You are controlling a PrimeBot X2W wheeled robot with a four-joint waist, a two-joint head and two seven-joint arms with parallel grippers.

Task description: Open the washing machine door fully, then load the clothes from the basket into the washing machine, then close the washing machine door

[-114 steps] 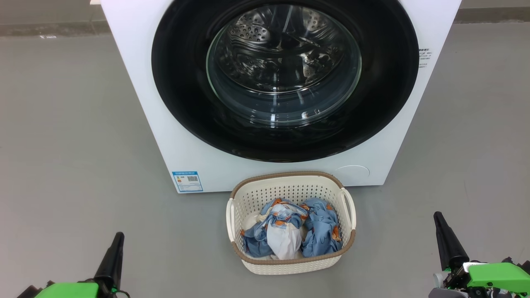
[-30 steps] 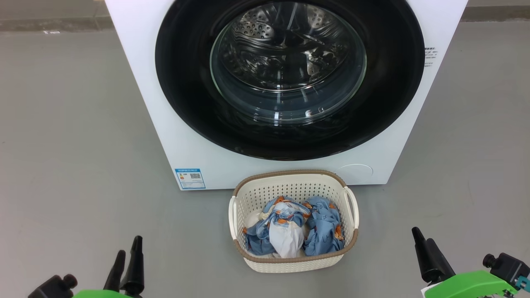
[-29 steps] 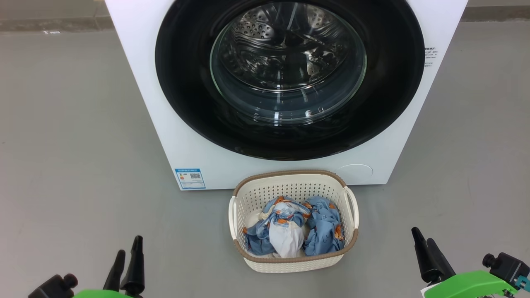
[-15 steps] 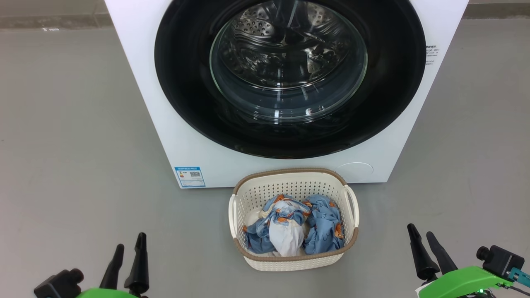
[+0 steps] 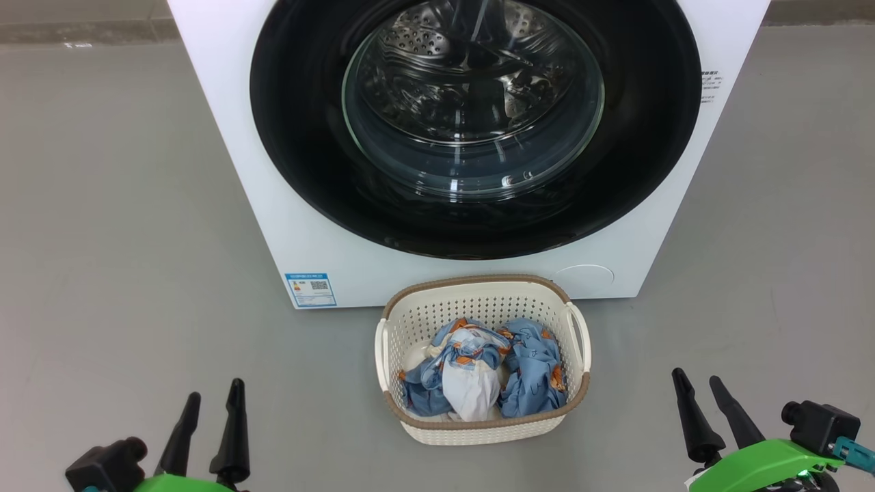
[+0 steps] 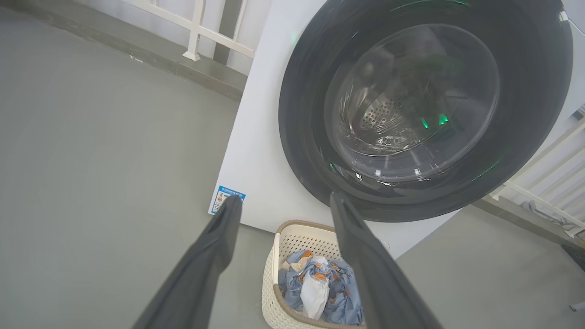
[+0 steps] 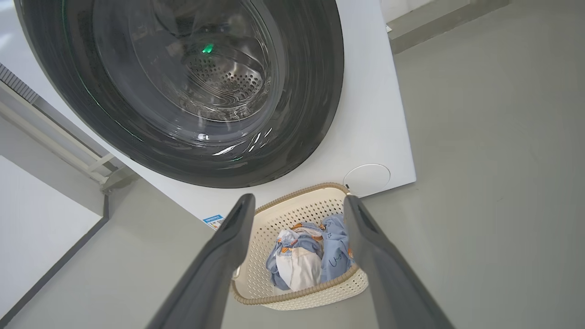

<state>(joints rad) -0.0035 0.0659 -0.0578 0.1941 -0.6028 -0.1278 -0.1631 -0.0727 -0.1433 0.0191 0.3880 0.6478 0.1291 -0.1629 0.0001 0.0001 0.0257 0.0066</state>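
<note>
The white washing machine (image 5: 225,137) stands ahead with its round black-rimmed washing machine door (image 5: 475,123) flat against the front, the steel drum visible through the glass. Just in front of it on the floor sits the cream basket (image 5: 478,427) holding the light-blue and white clothes (image 5: 478,376). My left gripper (image 5: 215,389) is low at the left, open and empty, well left of the basket. My right gripper (image 5: 697,376) is low at the right, open and empty too. Both wrist views look past spread fingers (image 6: 215,237) (image 7: 365,228) at the door (image 6: 425,109) (image 7: 183,87) and basket (image 6: 292,237) (image 7: 297,210).
Grey floor (image 5: 123,225) spreads wide on both sides of the machine. A blue label (image 5: 311,290) sits at the machine's lower left corner. A white railing (image 6: 192,27) and a raised kerb (image 5: 82,31) run behind the machine.
The head view has shifted slightly. Both grippers have opened and turned so that each one's two spread fingers show more plainly. Door, basket and clothes are unchanged.
</note>
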